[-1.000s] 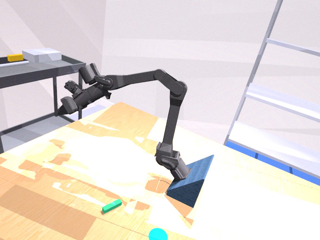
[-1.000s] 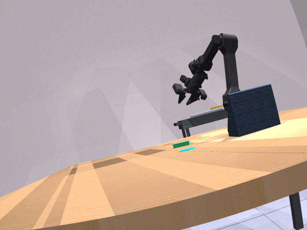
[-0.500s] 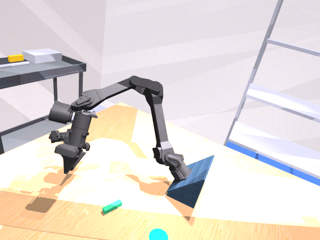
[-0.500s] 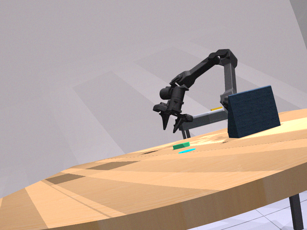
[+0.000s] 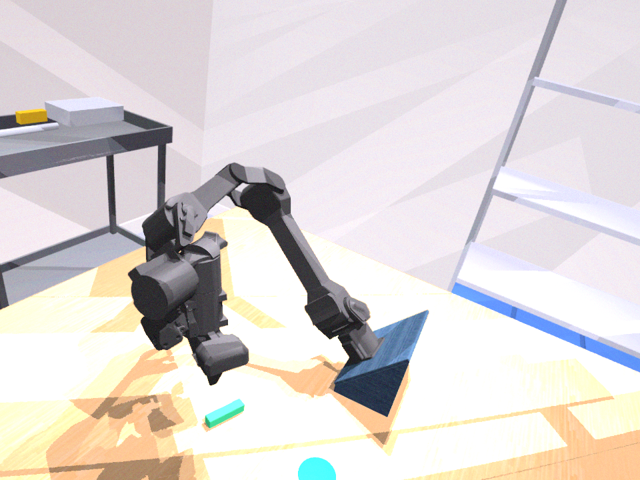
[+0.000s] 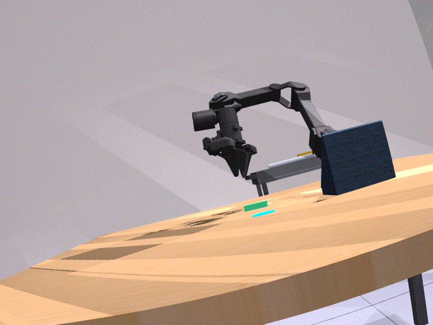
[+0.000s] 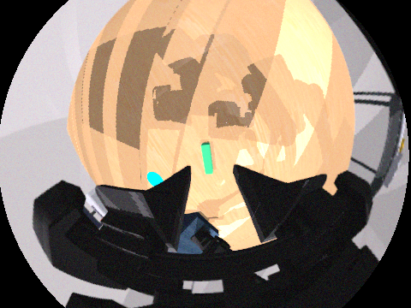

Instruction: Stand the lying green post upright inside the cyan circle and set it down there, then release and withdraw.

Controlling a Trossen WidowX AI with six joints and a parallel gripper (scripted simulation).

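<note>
Black parallel-jaw claw (image 5: 213, 381) (image 6: 241, 175) (image 7: 212, 168) hangs above the bench, pointing down. Its two pointed fingers stand partly spread, a gap between them, nothing pinched. Wrist view has the post showing through that gap, lower down on the wood.

Green rectangular post (image 5: 225, 413) (image 6: 255, 206) (image 7: 207, 158) lies on its long side on the pale wooden bench (image 5: 496, 393) (image 6: 209, 290) (image 7: 240, 51), apart from the claw. It is outside the flat cyan circle (image 5: 317, 469) (image 6: 264, 213) (image 7: 154, 179), near it, not touching. Circle cut by the lower edge of the top view; partly behind a finger in the wrist view.

Black jointed arm (image 5: 297, 253) (image 6: 256, 96) arches up from a dark blue wedge-shaped block (image 5: 379, 379) (image 6: 358, 157) (image 7: 192, 239), its foot on the sloping face.

Beyond the bench: grey metal cart (image 5: 139, 137) (image 6: 286, 170) bearing a yellow block (image 5: 31, 116) (image 6: 305, 154), a pale rod (image 5: 31, 129) (image 6: 290, 160) and a light grey flat box (image 5: 85, 111). Opposite side, top view: white shelf unit (image 5: 549, 39), blue along its bottom.
</note>
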